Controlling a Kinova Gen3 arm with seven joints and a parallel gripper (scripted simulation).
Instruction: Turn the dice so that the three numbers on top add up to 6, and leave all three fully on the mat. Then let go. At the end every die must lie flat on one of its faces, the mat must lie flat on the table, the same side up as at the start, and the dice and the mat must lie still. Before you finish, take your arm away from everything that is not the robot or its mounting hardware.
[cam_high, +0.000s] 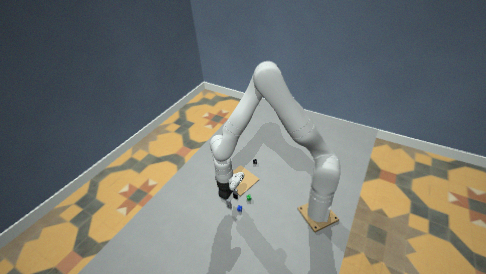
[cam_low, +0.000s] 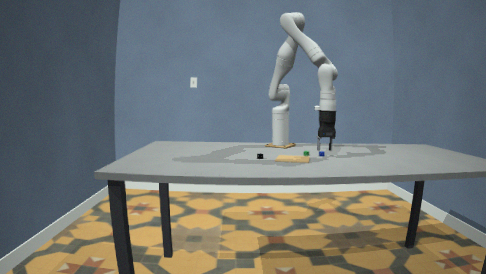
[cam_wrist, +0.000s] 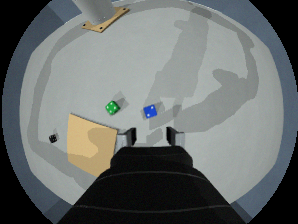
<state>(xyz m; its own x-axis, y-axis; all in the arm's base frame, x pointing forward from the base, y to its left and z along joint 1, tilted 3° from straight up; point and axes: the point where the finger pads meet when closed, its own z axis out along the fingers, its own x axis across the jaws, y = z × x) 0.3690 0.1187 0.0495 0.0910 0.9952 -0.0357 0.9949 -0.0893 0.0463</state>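
Blue die (cam_wrist: 150, 111): we see it mid-frame in the wrist view, on the grey table (cam_wrist: 200, 50), off the mat.
Green die (cam_wrist: 112, 107): left of it, also off.
Black die (cam_wrist: 52, 137): far left.
Mat (cam_wrist: 89, 145): lower left, bare.
Handling: we judge the dice light, rigid, slick; grip opposite flat faces.
Gripper (cam_wrist: 150, 136): fingers fully apart, empty, just below the blue die.

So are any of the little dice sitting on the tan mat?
No, the green die, blue die and black die all sit on the grey table, off the mat.
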